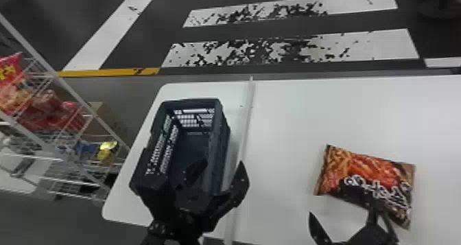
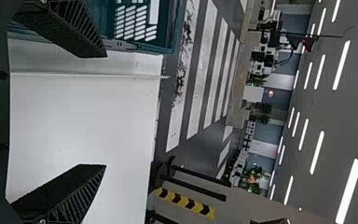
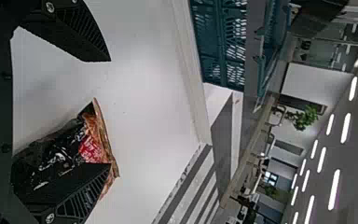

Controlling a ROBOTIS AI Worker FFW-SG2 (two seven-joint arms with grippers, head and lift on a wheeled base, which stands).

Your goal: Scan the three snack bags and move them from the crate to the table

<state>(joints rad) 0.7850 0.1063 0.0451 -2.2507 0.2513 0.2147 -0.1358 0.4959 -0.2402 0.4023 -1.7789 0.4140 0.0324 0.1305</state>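
Observation:
One orange-and-black snack bag (image 1: 368,179) lies flat on the right part of the white table (image 1: 284,124). My right gripper (image 1: 343,223) stands open at that bag's near edge; in the right wrist view the bag (image 3: 91,144) is partly behind one finger of the open gripper (image 3: 110,112). The dark blue crate (image 1: 219,107) stands on the table's left part. Over the crate's near end and right side is my left gripper (image 1: 221,174), open, hiding part of the inside. From the left wrist, the open gripper (image 2: 106,111) has nothing between its fingers, with the crate (image 2: 170,28) beside one finger.
A thin raised strip (image 1: 245,124) crosses the table between crate and bag. Left of the table stands a wire rack (image 1: 82,103) with several packaged snacks. Beyond the far edge lies dark floor with white stripes (image 1: 291,48).

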